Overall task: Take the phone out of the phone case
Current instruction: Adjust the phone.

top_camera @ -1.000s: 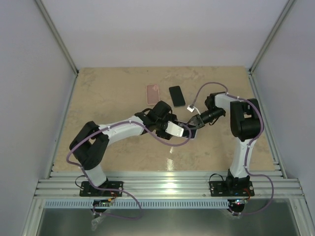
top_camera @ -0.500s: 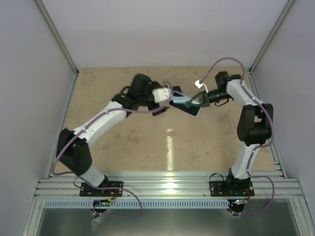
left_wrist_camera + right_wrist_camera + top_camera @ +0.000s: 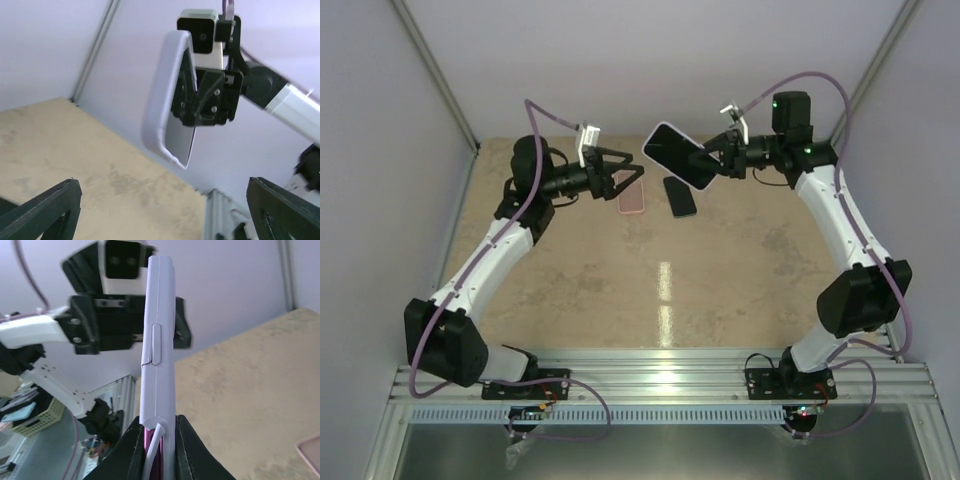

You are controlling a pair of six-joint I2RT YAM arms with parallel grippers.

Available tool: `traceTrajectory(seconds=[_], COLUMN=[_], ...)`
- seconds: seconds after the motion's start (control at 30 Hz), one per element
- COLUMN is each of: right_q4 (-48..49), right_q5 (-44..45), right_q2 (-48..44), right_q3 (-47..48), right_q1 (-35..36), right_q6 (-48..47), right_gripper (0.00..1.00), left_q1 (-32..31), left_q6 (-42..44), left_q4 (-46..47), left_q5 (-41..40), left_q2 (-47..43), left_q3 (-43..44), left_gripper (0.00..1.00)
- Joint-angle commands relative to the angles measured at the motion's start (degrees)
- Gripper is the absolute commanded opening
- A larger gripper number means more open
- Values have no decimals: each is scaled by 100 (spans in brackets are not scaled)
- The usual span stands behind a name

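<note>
The right gripper (image 3: 159, 447) is clenched on one end of the phone (image 3: 676, 158), which sits in its lavender case (image 3: 161, 95). It holds the pair in the air above the far part of the table (image 3: 570, 290), with the dark screen turned up towards the overhead camera and the free end reaching left. The left gripper (image 3: 628, 180) is released, its fingers (image 3: 45, 210) spread wide and holding nothing. It faces the cased phone from the left and is apart from it. Below the two grippers, a pink case (image 3: 635, 203) and a black phone (image 3: 680, 196) lie on the table, side by side and not touching. Both arms reach out from their bases towards the far wall.
</note>
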Motion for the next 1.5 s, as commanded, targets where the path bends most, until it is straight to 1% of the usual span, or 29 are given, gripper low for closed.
traceTrajectory(seconds=[0.0,0.1,0.2,0.3,0.47,0.57,0.67,0.8,0.93,1.03,1.17,1.23,1.27,1.3,1.37,1.4,1.43,1.47], right_q4=[742,668,498,441,431,438,478,500,504,569,588,473,371,224,-145,-357,-595,-918], right_q5=[-444,-596,-694,-571,-494,-504,-499,-481,-476,-481,-526,-522,-522,-529,-529,-531,-527,-518], right_q2=[-302,-494,-658,-791,-786,-741,-696,-675,-672,-641,-601,-583,-581,-585,-576,-571,-564,-534], right_q3=[0,-256,-502,-711,-808,-764,-764,-779,-779,-772,-795,-782,-768,-740,-657,-626,-583,-480], right_q1=[293,343,381,538,679,688,718,758,758,758,759,755,739,714,622,561,486,426], right_q6=[759,661,466,302,271,296,351,372,398,502,607,545,460,350,98,-126,-358,-622], right_gripper=[0,1,1,1,1,1,1,0,1,1,1,8,14,24,59,69,74,76], left_q1=[61,61,61,61,37,-10,-126,-220,-220,-220,-220,-220,-220,-220,-212,-211,-211,-210], left_q6=[-2941,-3025,-3400,-3458,-3684,-3716,-3587,-3518,-3426,-3368,-3298,-3085,-2944,-2859,-2754,-2740,-2743,-2729], left_q4=[3099,3442,4121,4162,4409,4478,4334,4259,4135,4089,4016,3728,3543,3427,3232,3199,3170,3102], left_q5=[719,811,938,949,966,997,1078,1152,1199,1201,1268,1330,1375,1456,1630,1747,1891,2062], left_q2=[18,-8,-32,26,157,186,225,278,307,293,268,250,241,245,264,283,310,343], left_q3=[-432,-601,-859,-905,-893,-907,-904,-883,-868,-957,-955,-869,-824,-791,-740,-721,-698,-662], left_gripper=[91,84,74,65,47,45,44,36,33,26,10,2,0,0,0,0,0,0])
